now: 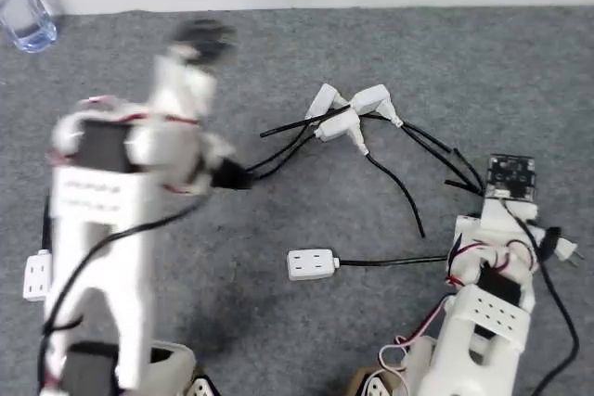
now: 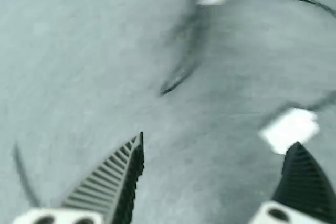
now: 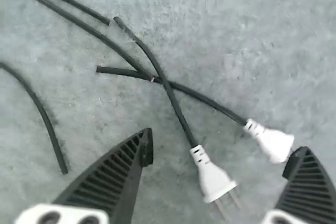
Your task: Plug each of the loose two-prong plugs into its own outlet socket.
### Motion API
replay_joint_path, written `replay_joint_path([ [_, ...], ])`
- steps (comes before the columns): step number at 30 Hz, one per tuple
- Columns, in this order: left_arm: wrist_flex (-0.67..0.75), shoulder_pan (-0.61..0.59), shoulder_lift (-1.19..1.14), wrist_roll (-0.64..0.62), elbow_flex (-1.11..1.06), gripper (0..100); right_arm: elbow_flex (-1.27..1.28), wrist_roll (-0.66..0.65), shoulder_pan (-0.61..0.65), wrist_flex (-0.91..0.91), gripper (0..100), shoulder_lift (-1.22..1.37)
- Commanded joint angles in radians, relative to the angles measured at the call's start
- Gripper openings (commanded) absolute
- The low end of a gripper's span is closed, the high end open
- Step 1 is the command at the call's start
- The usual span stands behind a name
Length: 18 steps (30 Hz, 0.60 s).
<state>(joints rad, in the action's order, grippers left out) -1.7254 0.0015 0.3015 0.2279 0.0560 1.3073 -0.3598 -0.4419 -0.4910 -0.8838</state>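
Left jaws spread wide above grey surface (image 1: 278,340), pinching nothing. Right jaws spread too, near right; two-prong plug (image 3: 212,179) and second plug (image 3: 273,142) lie loose between them. Outlet socket (image 1: 312,264) sits mid-surface.

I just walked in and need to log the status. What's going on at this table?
Two robot arms are set up to plug loose two-prong plugs into outlets, and neither is holding anything. The right gripper is open just above two white plugs lying on the grey surface. The left gripper is open over bare surface, near a white outlet block that lies on its own mid-table.
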Motion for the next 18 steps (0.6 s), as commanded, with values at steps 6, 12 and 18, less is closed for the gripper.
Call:
replay_joint_path([
  [6,0.344,-0.443,0.255,-0.018,-0.687,39,-0.371,-0.293,-0.051,-0.432,38.3,-0.004],
  [12,0.724,-0.446,0.511,-0.063,-1.198,39,-0.585,-0.381,-0.004,-0.707,38.3,0.131],
  [18,0.772,-0.437,0.675,-0.106,-1.316,39,-0.772,-0.376,-0.042,-0.776,38.3,0.387],
])
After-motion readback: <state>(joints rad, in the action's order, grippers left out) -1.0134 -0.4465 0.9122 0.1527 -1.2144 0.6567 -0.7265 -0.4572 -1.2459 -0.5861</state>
